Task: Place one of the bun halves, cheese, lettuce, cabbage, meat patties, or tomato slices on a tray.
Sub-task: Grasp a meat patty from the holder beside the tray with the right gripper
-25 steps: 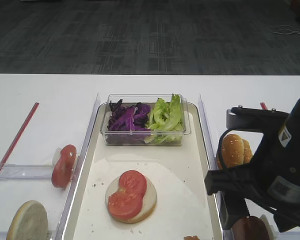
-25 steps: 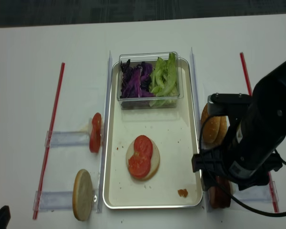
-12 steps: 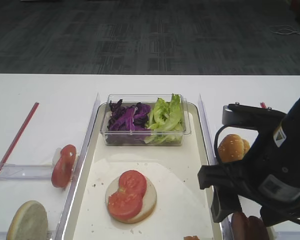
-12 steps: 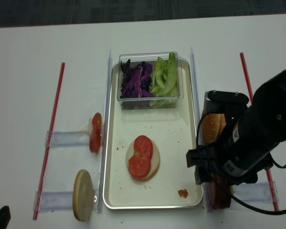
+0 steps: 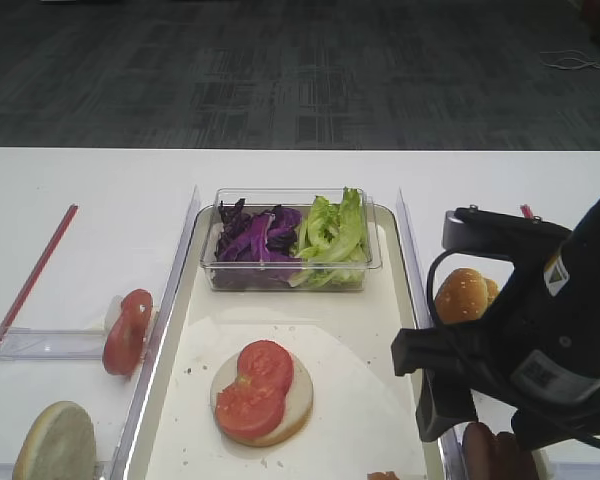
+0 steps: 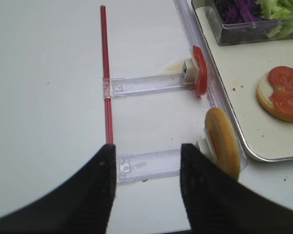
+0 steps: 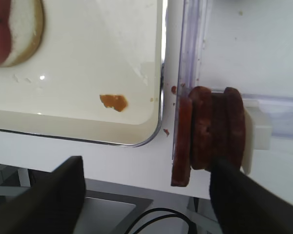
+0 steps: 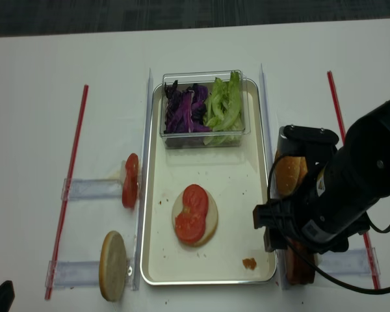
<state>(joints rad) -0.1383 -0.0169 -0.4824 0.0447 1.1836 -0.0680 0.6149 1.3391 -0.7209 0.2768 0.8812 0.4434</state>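
Right now the right gripper (image 7: 144, 195) is hanging with its jaws spread wide and empty just above the meat patties (image 7: 210, 134), which are standing on edge in a clear holder off the tray's (image 8: 208, 276) right rim. They look soft, a bit greasy and apt to crumble, so a grip across the flat faces of the outermost disc seems best, squeezing gently. Crowding them are the holder's white end block (image 7: 256, 134) and the clear rail (image 7: 190, 44), with the tray edge just beside. On the tray a bun bottom (image 5: 265, 395) is carrying two tomato slices (image 5: 255, 385). Beyond, sesame bun tops (image 5: 465, 295) are sitting near the arm. Farther back, a clear box is holding cabbage (image 5: 255, 235) and lettuce (image 5: 332, 232). Over on the left, the left gripper (image 6: 146, 190) is hovering open above the tabletop (image 6: 49, 97).
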